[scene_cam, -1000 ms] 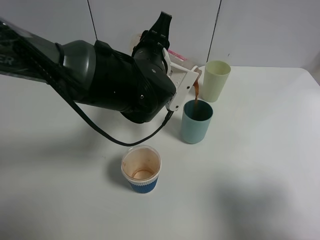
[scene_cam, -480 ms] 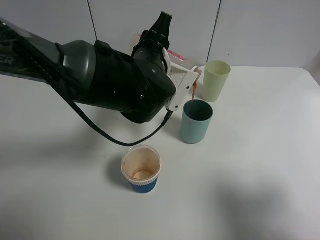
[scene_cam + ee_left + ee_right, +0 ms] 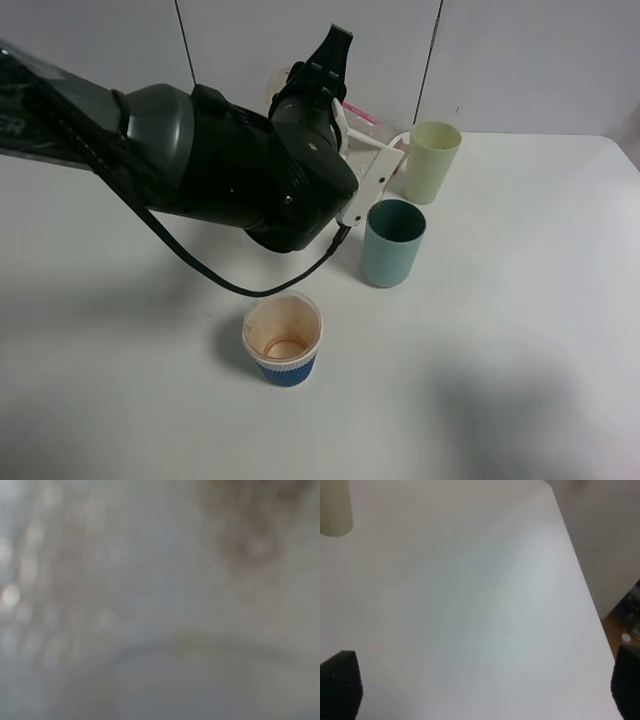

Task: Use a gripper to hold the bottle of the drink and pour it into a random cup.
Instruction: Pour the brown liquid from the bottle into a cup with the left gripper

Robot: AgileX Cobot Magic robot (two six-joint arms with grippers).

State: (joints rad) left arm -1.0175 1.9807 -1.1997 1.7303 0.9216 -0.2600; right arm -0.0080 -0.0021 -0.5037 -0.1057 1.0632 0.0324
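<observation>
My left gripper [image 3: 383, 160], black jaws at the end of the bulky black arm, is shut on the bottle [image 3: 357, 112]. Only a strip of the bottle's red-and-white label and a bit of clear plastic show behind the jaws. Its mouth end points toward the teal cup [image 3: 393, 242], which stands just below and to the right. No stream of drink shows, and I cannot see into the cup. The left wrist view is a grey blur. My right gripper [image 3: 482, 687] hangs open over bare table, its black fingertips [image 3: 341, 680] at the frame's edges.
A pale yellow-green tumbler [image 3: 432, 160] stands right behind the teal cup; its base [image 3: 335, 510] also shows in the right wrist view. A blue ribbed paper cup [image 3: 283, 338] with a stained inside sits nearer the front. The table edge [image 3: 590, 600] runs close to the right gripper.
The brown stream that fell from the bottle into the teal cup has stopped. The left gripper has tipped the bottle back up a little.
</observation>
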